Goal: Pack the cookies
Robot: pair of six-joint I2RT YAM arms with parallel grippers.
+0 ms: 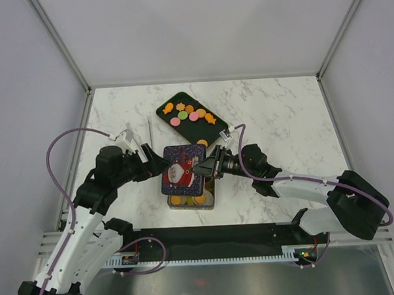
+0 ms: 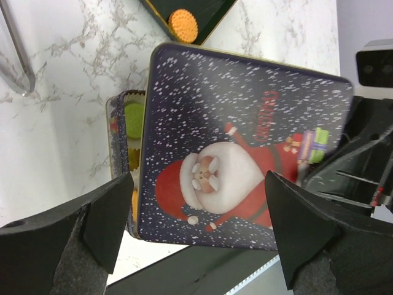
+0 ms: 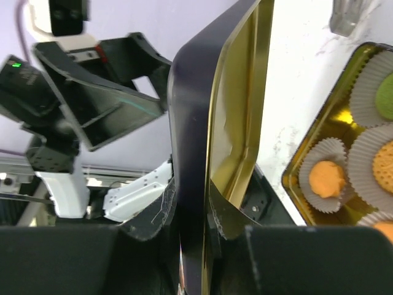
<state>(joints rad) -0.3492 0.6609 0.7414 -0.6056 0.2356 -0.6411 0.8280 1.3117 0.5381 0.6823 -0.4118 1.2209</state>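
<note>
1. The cookies (image 1: 194, 116) lie in two places. Orange, pink and green pieces, some round and some shaped, are spread on a dark tray (image 1: 188, 102) at the far middle of the counter (image 1: 281, 118). One orange disc sits alone at the tray's near corner.
2. More cookies sit in white paper cups (image 3: 306, 161) inside a gold-lined tin (image 1: 213, 194) near the arms. The right wrist view shows orange ones and a green one there.
3. A dark blue lid (image 1: 183, 171) with a Santa picture and snow specks is above the tin. It covers most of the tin from overhead, and only the tin's near row of orange cookies shows.
4. The lid is shifted toward the far side of the tin and is not seated on it. In the right wrist view its gold underside faces the tin.
5. The right gripper (image 1: 199, 167) reaches in from the right. Its jaws are clamped on the lid's right edge, with one finger on each face.
6. The left gripper (image 1: 155, 162) is at the lid's left side. Its jaws stand wide apart, and in its wrist view the lid lies between and beyond the two fingers. I cannot tell whether they touch the lid.
7. A thin metal tool (image 2: 17, 58) lies on the counter to the left of the tray, apart from both the tin and the tray.
</note>
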